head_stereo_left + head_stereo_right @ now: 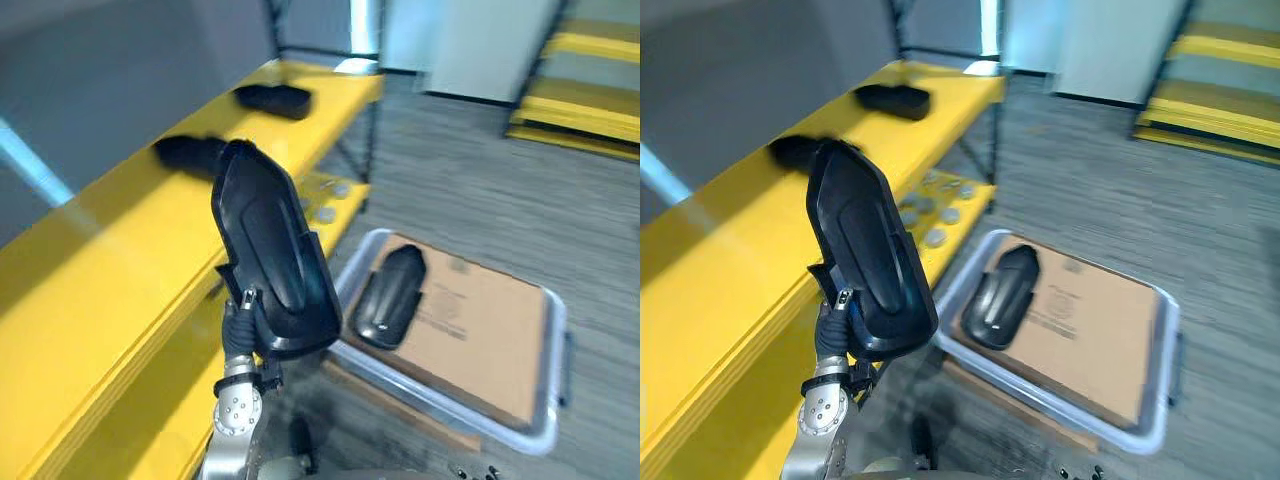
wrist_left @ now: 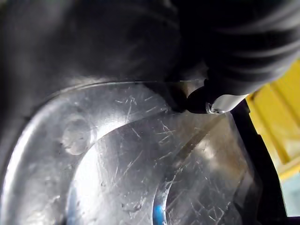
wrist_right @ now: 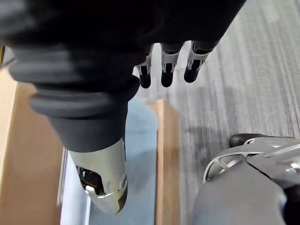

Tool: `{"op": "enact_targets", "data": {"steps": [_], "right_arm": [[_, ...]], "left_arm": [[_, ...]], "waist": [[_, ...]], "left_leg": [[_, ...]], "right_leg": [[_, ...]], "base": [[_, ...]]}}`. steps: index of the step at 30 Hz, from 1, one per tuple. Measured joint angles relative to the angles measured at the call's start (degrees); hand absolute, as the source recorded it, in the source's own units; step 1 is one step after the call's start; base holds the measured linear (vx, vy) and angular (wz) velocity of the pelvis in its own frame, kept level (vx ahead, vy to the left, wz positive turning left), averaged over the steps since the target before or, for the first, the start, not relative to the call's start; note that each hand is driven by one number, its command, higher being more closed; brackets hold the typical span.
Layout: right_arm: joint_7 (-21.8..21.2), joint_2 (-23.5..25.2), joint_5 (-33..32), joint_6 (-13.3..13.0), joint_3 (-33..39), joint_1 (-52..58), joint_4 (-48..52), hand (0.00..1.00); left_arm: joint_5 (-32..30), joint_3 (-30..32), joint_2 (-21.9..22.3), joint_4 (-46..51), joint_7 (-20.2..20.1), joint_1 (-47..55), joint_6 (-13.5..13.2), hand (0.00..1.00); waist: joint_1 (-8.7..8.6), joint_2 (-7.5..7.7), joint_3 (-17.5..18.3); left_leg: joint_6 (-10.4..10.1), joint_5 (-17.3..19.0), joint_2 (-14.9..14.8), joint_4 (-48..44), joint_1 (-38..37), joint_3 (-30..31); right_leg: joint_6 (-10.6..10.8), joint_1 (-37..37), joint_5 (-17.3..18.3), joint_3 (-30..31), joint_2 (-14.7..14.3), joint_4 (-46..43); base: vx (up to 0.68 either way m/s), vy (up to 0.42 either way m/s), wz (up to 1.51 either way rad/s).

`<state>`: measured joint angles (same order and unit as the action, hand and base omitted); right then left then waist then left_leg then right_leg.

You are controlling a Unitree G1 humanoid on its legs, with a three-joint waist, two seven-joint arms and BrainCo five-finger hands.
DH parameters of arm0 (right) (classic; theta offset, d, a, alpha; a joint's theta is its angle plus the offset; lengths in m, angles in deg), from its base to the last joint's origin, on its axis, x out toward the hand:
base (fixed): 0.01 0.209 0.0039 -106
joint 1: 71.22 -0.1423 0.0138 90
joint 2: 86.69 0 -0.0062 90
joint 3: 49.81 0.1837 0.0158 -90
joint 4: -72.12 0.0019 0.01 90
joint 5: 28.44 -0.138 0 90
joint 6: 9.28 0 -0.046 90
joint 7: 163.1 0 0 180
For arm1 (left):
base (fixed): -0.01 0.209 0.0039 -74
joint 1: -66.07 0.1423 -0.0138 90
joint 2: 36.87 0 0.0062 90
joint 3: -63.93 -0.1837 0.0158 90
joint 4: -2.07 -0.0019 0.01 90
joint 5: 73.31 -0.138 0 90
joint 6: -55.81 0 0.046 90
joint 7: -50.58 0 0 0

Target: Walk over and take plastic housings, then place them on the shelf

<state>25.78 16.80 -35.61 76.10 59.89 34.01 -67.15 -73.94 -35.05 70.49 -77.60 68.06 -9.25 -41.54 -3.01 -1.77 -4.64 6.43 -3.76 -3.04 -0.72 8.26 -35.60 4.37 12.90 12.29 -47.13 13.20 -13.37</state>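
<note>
My left hand point(image 1: 240, 318) is shut on the lower end of a long black plastic housing point(image 1: 270, 250), which stands upright just off the front edge of the yellow shelf point(image 1: 130, 250). In the left wrist view the thumb point(image 2: 197, 100) presses on the housing's glossy inner face point(image 2: 117, 154). Two more black housings point(image 1: 272, 98) point(image 1: 190, 152) lie on the top shelf board, further back. Another housing point(image 1: 388, 296) lies on cardboard point(image 1: 480, 330) in a grey bin point(image 1: 450, 405) on the floor. My right hand point(image 3: 166, 61) hangs open above the floor, holding nothing.
A lower yellow shelf board carries several small silver round parts point(image 1: 325, 195). The bin sits on the grey striped floor to the right of the shelf. Another yellow shelf rack stands at the back right. A grey wall runs behind the shelf.
</note>
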Motion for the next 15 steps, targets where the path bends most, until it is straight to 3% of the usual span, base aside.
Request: {"op": "enact_targets", "data": {"steps": [1, 4, 5, 6, 7, 8, 10, 15], "right_arm": [[0.2, 0.0, 0.0, 0.1, 0.0, -1.9, -0.7, 0.00], [0.2, 0.2, 0.3, 0.3, 0.0, -5.1, -1.1, 0.00], [0.2, 1.1, 0.8, 0.8, -0.1, -5.8, -1.1, 0.00], [0.1, 1.4, 1.0, 0.9, -0.5, -5.6, -1.1, 0.00], [-0.1, 1.6, 1.0, 1.0, -0.6, -5.6, -1.1, 0.00], [-0.3, 2.4, 0.7, 1.0, -0.8, -5.5, -0.4, 0.00], [-0.3, 1.7, 1.1, 0.9, -2.6, -5.4, 0.6, 0.00], [-0.2, 1.4, 1.0, 0.9, -5.0, -1.2, 2.3, 0.00]], "left_arm": [[0.0, -0.3, -0.3, -0.1, 0.0, -0.1, -0.3, 1.00], [0.0, -0.3, -0.4, -1.5, -0.3, -0.1, -0.3, 1.00], [0.0, -0.7, -0.6, -2.2, -1.1, -0.3, 0.1, 1.00], [0.0, -0.9, -0.5, -2.7, -1.2, -0.6, 0.1, 1.00], [0.0, -1.8, -0.5, -3.0, -1.2, -0.8, 0.1, 1.00], [-0.1, -2.1, -1.1, -3.9, -1.2, -2.7, 0.1, 1.00], [-0.3, -2.0, -2.0, -5.2, -1.1, -4.3, 0.1, 1.00], [-1.2, -2.5, -1.8, -6.5, -1.1, -4.5, 0.1, 1.00]], "waist": [[0.27, 0.15, 0.0], [0.45, 0.81, -0.5], [0.24, 1.06, -0.9], [0.09, 1.09, -1.0], [-0.34, 0.80, -1.0], [-2.13, 0.34, -1.8], [-2.51, 0.94, -2.7], [-2.77, 1.23, -3.0]], "left_leg": [[0.1, 0.1, 2.0, 0.5, -0.2, 0.4], [1.8, 2.2, 4.6, -0.6, -0.3, 1.2], [2.0, 4.1, 5.3, -2.6, -0.7, 2.5], [2.0, 5.3, 5.4, -3.3, -1.2, 3.5], [1.9, 5.6, 5.3, -3.6, -1.4, 4.5], [1.2, 6.1, 5.3, -3.2, -2.7, 7.4], [1.0, 6.1, 5.8, -1.9, -4.3, 8.9], [1.1, 6.8, 8.2, -1.6, -7.5, 14.7]], "right_leg": [[1.1, 0.7, 0.8, -0.1, 1.4, 0.0], [1.5, 0.8, 0.9, -0.1, 4.4, -3.1], [-0.2, 0.5, 0.2, 0.7, 7.0, -8.8], [-6.2, -1.6, -0.5, 4.9, 8.4, -14.8], [-7.2, -3.8, 0.7, 10.0, 8.1, -18.1], [-3.0, -8.7, 4.4, 25.4, 2.6, -21.3], [-1.6, -13.6, 7.1, 35.4, -1.8, -21.8], [-1.1, -22.3, 7.8, 46.4, -7.1, -19.0]], "base": [[0.14, 0.119, 0.95], [0.13, 0.163, 0.36], [0.15, 0.149, 0.36], [0.15, 0.153, 0.42], [0.19, 0.154, 0.70], [0.13, 0.095, 0.75], [0.15, 0.086, 0.61], [0.16, -0.002, 0.68]]}}
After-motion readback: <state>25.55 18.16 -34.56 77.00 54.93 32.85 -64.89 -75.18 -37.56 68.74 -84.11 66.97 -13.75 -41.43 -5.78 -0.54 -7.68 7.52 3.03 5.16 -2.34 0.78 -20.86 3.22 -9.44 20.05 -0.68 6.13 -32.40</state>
